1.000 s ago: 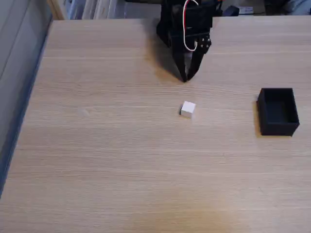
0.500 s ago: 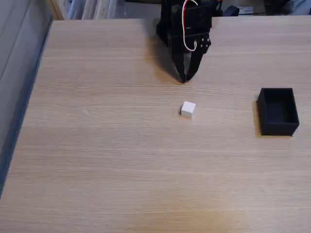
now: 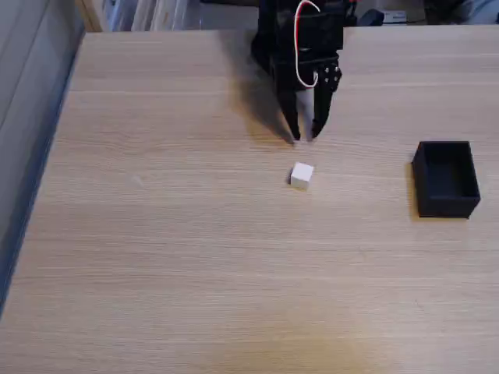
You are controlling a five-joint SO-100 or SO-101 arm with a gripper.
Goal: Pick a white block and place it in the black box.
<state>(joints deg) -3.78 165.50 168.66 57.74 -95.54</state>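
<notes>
In the fixed view, we saw the black gripper (image 3: pixel 305 138) reaching down from the far edge of the pale wooden table (image 3: pixel 195 265), its two fingertips (image 3: pixel 295 137) parted by a narrow gap and pointing toward the tabletop. Red and white wires (image 3: pixel 299 47) looped over the gripper's body. The white block (image 3: pixel 301 175) sat alone on the wood, just in front of the fingertips and apart from them, touched by nothing. We found the black box (image 3: pixel 446 178) well off to the right side of the picture, open at the top, standing flat on the table and well apart from both block and gripper. The gripper's shadow (image 3: pixel 257 101) lay on the wood to its left. Along the left edge of the picture ran a grey surface (image 3: pixel 23 101) beside the table, and pale shelving (image 3: pixel 148 14) showed beyond the far edge, too blurred for us to tell more.
</notes>
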